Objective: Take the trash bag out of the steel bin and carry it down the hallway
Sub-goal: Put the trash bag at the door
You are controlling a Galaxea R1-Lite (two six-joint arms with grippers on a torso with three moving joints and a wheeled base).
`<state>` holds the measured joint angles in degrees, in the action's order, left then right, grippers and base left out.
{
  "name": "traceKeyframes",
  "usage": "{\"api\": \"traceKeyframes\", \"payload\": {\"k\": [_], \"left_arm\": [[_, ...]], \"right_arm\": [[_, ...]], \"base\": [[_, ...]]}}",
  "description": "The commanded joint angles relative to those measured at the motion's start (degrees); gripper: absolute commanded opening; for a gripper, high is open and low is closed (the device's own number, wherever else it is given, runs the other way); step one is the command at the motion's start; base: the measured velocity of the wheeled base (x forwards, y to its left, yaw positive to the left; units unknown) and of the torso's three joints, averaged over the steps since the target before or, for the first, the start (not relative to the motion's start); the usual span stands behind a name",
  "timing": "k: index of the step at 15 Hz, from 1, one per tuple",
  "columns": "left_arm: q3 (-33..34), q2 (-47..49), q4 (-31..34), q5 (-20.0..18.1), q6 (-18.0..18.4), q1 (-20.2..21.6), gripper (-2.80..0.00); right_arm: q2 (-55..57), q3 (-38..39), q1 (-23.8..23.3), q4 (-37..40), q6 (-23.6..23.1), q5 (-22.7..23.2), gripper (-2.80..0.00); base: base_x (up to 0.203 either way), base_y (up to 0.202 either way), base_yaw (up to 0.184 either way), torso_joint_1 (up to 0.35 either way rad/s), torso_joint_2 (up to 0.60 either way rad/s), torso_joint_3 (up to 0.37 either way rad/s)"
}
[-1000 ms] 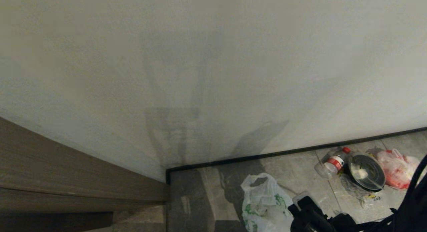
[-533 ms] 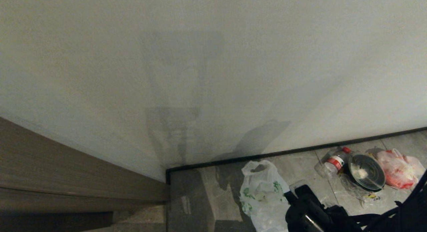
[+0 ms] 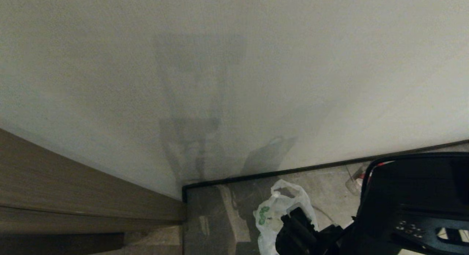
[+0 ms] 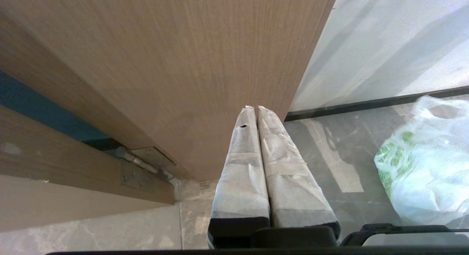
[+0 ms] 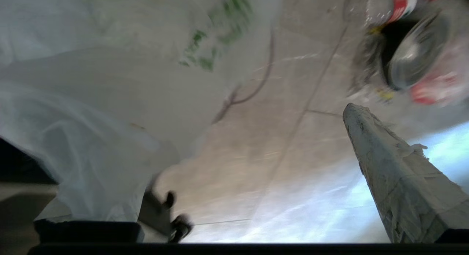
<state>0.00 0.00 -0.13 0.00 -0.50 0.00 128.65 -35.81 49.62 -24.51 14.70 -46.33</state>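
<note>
Closest in, the right gripper [image 3: 298,225] hangs low over the floor, fingers spread wide with nothing pinched between them; one taped finger [image 5: 395,174] shows clearly, the other is draped by plastic. The trash bag [image 3: 273,211] sits on the grey floor tiles [image 3: 216,218] right against it, green logo showing. The left gripper [image 4: 254,112] has its fingers pressed together near the wooden door [image 4: 176,64]. Beyond that, a bottle [image 3: 355,181] lies by the dark skirting [image 3: 293,170], then the pale wall [image 3: 234,64].

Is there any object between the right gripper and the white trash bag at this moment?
Nothing visible. The right gripper stands open right against the trash bag, whose plastic drapes over one side in the right wrist view. The bottle lies off to the side by the wall.
</note>
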Motion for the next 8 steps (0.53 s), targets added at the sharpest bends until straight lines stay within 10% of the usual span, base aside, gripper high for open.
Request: {"api": "traceKeyframes", "payload": {"k": [1,8], "left_arm": [[0.0,0.0,0.0,0.0,0.0,0.0,-2.8],[0.0,0.0,0.0,0.0,0.0,0.0,-2.8]], "right_arm": [[6.5,-1.7,0.0,-0.7,-3.6,-1.1,0.0],[7.9,2.8,0.0,-2.7,-5.7,-1.1,0.0]], "base": [[0.0,0.0,0.0,0.0,0.0,0.0],[0.0,0.0,0.0,0.0,0.0,0.0]]}}
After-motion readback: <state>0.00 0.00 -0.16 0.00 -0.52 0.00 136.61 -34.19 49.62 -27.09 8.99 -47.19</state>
